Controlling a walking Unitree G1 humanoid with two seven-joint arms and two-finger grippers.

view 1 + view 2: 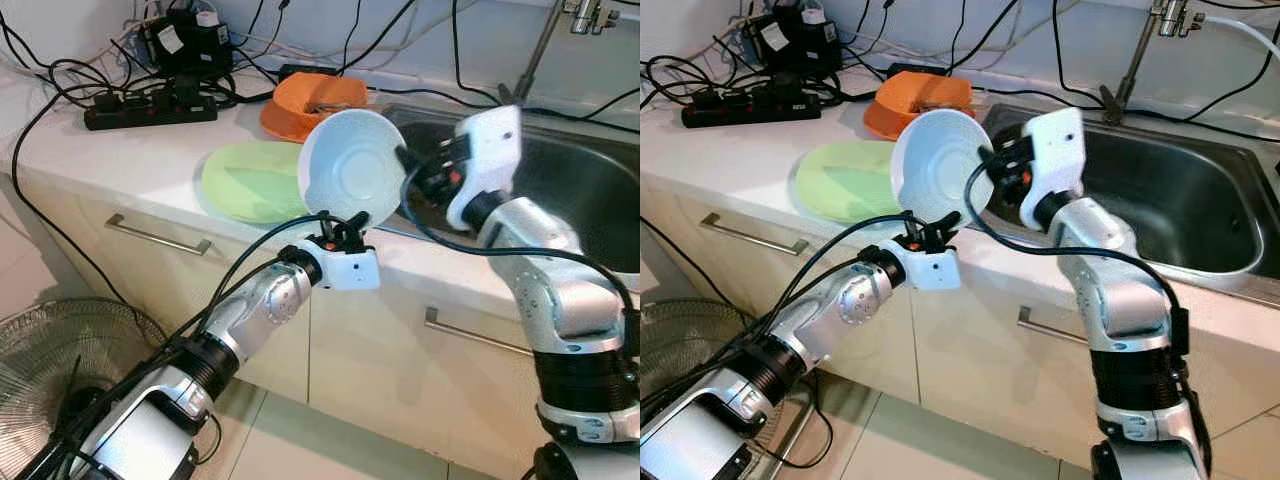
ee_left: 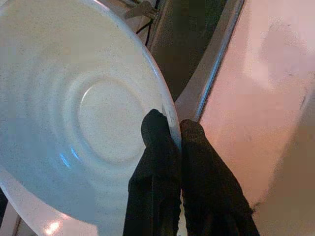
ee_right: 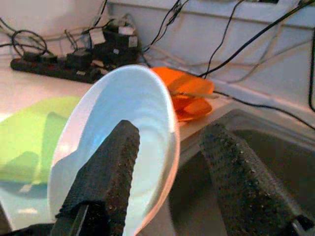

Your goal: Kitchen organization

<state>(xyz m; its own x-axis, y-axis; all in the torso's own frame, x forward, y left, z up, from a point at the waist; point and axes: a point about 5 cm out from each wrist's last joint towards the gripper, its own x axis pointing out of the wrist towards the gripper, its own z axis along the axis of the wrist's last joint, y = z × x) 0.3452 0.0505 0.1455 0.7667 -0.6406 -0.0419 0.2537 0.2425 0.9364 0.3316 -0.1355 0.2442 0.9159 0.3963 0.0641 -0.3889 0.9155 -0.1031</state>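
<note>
A pale kitchen counter (image 1: 120, 160), with a steel sink (image 1: 590, 190) set into it. Just beside the sink, an orange bowl (image 1: 300, 105). Near the orange bowl, toward the counter's front edge, a flat green plate (image 1: 250, 180). Farther from the sink, by the wall, a black power strip (image 1: 150, 108) with tangled black cables (image 1: 60, 75).

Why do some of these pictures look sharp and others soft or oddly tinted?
Both eye views are sharp and evenly lit, and the white bowl reads cleanly. The left wrist view is soft, with a pinkish cast on the counter and a dark sink. In the right wrist view the close black fingers are blurred and the background is hazy.
</note>
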